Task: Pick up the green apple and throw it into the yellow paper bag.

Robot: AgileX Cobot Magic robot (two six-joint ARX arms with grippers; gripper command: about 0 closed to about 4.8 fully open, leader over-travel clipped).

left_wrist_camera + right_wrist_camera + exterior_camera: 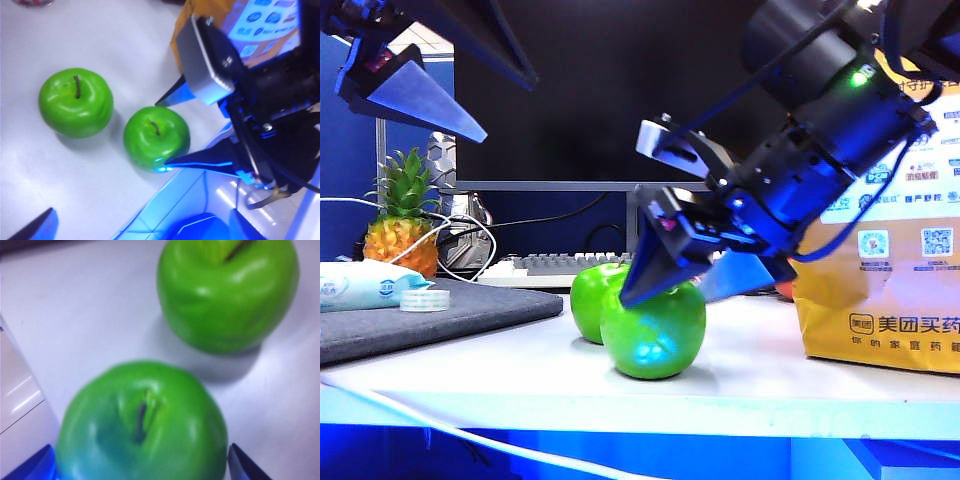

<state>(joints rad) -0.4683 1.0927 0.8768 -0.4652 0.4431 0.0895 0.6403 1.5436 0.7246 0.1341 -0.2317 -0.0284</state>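
Black arms, blue-lit wedge fingers

Right end effector [695,275]: black cylindrical wrist housing with a small green LED, silver-grey bracket plates, two dark tapered fingers [655,270] ending in points, blue sheen along the edges, thin black cable looping under the body, small screw heads visible on the mount in left wrist view. Left end effector [420,95]: black body, flat pointed wedge finger lit pale blue, a red spot near its base
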